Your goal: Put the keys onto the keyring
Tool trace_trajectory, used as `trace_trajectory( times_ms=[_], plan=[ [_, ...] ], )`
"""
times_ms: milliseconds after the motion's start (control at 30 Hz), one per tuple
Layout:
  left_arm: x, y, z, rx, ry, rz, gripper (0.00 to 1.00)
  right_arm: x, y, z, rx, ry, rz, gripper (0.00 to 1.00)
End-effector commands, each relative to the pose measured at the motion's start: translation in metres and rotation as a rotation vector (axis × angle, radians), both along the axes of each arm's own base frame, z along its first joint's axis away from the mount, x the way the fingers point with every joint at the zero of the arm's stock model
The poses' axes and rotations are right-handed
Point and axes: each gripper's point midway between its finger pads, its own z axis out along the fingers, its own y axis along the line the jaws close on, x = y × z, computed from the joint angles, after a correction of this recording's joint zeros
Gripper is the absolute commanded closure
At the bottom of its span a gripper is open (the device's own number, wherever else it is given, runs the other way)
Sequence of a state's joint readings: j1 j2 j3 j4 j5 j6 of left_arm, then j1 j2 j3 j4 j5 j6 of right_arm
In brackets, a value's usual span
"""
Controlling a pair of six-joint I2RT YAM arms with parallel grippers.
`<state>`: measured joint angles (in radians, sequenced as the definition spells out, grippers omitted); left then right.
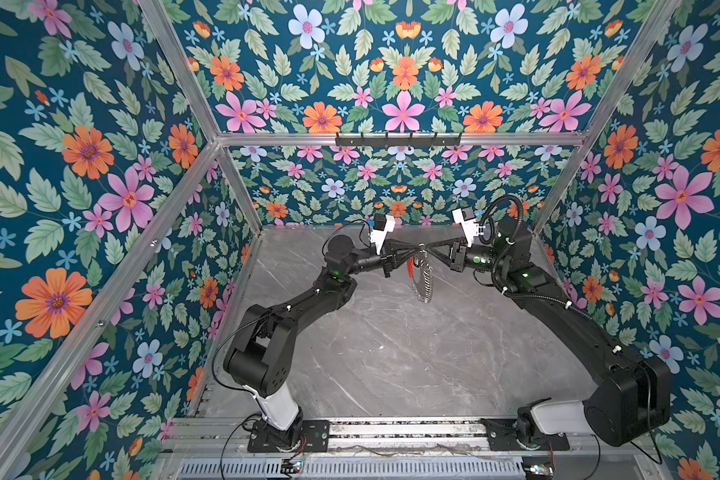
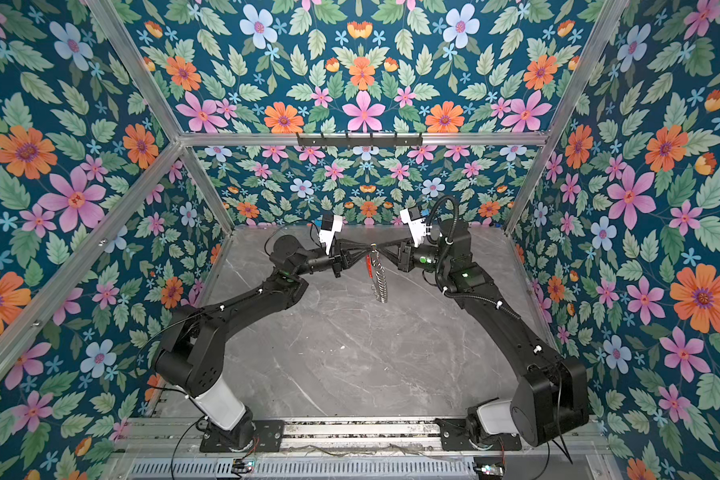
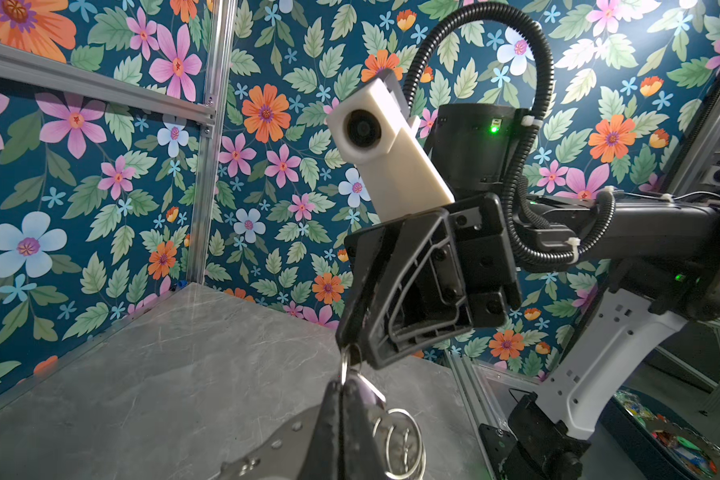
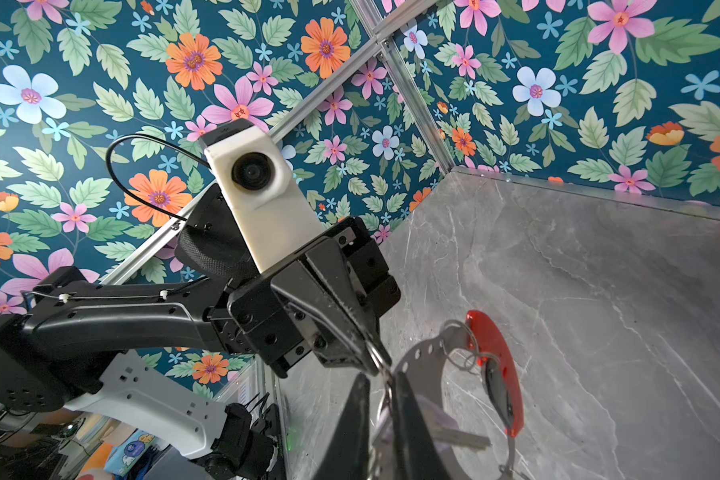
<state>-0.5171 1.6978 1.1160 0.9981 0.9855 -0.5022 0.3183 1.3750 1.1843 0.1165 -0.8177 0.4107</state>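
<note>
Closest in the left wrist view, the left claw (image 3: pixel 341 392) is closed, with a lavender tag just behind its tips. Right above it, the right claw (image 3: pixel 348 338) is closed on a small silver ring (image 3: pixel 350 359).

In the right wrist view the left claw seems to pinch that ring too. The keys (image 4: pixel 466 439) hang just beside the right claw, and the keyring (image 4: pixel 497 370), red arc showing, is near.

Both top views show the keyring (image 1: pixel 424 282) dangling above the bench (image 1: pixel 391 353).

Best done slowly: brace one grip and work the ring with the other, or it slips.

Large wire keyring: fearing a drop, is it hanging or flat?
Hanging: the red-sectioned wire keyring dangles below where left claw meets right claw.
</note>
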Motion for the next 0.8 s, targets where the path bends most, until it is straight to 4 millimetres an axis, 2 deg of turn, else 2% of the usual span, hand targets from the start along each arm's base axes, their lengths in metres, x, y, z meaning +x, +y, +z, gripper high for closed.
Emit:
trace_trajectory(
  times_ms=[0,133,467,767],
  plan=[
    [-0.004,0.002,0.013,-0.033,-0.044,-0.007,1.0,0.001,-0.002,0.007,-0.004,-0.036,-0.013,0.93],
    [-0.006,0.003,0.016,-0.042,-0.063,-0.002,1.0,0.001,-0.004,0.004,-0.016,-0.031,-0.031,1.0],
    [-0.017,0.013,0.033,-0.177,-0.137,0.009,1.0,0.002,-0.006,-0.006,-0.02,0.016,-0.05,1.0],
    [-0.025,0.018,0.041,-0.291,-0.194,0.02,1.0,-0.007,0.002,0.001,0.037,0.034,0.012,1.0]
  ],
)
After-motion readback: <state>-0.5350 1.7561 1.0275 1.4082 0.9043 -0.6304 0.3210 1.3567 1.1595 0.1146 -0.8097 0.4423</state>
